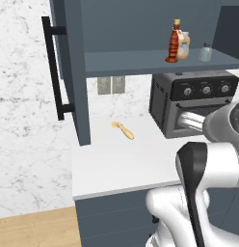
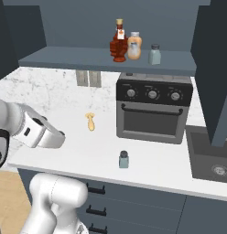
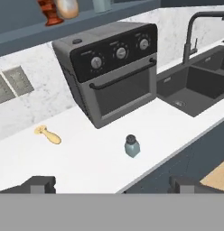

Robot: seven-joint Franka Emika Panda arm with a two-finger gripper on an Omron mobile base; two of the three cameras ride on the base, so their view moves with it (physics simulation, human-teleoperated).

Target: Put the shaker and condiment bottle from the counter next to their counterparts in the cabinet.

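Left base view: the white counter (image 1: pixel 116 166) is running along a marbled wall, carrying a black oven (image 1: pixel 193 103) and a tan scoop (image 1: pixel 123 130). Above, the cabinet (image 1: pixel 155 61) is standing open, its door (image 1: pixel 73 72) swung left. On the shelf the red bottle (image 1: pixel 174 42) is standing just beside an orange bottle (image 1: pixel 183 47), with a shelf shaker (image 1: pixel 205 52) near them.

Right base view: the counter shaker (image 2: pixel 124 159) is standing upright near the front edge, before the oven's left corner, well apart from the scoop. A dark sink (image 2: pixel 211 157) is lying to the right.

Hand view: the gripper (image 3: pixel 111 184) is hanging wide open and empty, short of the counter shaker. A black tap (image 3: pixel 195 27) is rising behind the sink.
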